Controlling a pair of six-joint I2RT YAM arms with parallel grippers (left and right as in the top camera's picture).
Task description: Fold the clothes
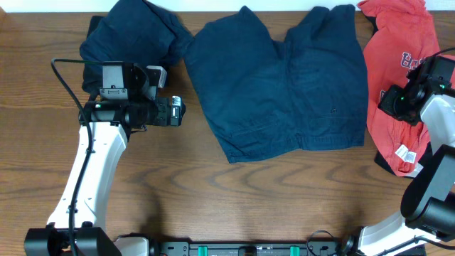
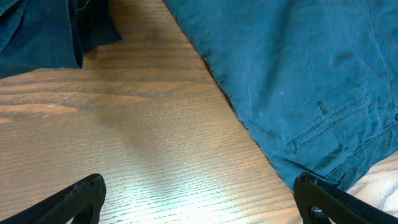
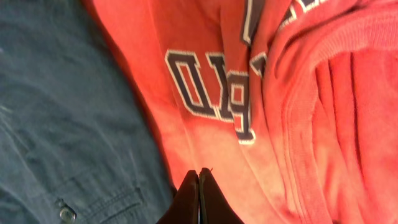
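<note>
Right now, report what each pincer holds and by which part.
Nothing is held. The left pincer is open over the table; the right pincer is shut over the red T-shirt, no cloth visibly pinched.

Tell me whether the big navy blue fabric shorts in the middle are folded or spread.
Spread: the navy blue fabric shorts lie open on the wooden table, both legs showing.

Navy white-edged lettering (image 3: 211, 93) runs across the red-orange T-shirt (image 3: 323, 124) below my right wrist, upside down and creased; I cannot make out any word
</note>
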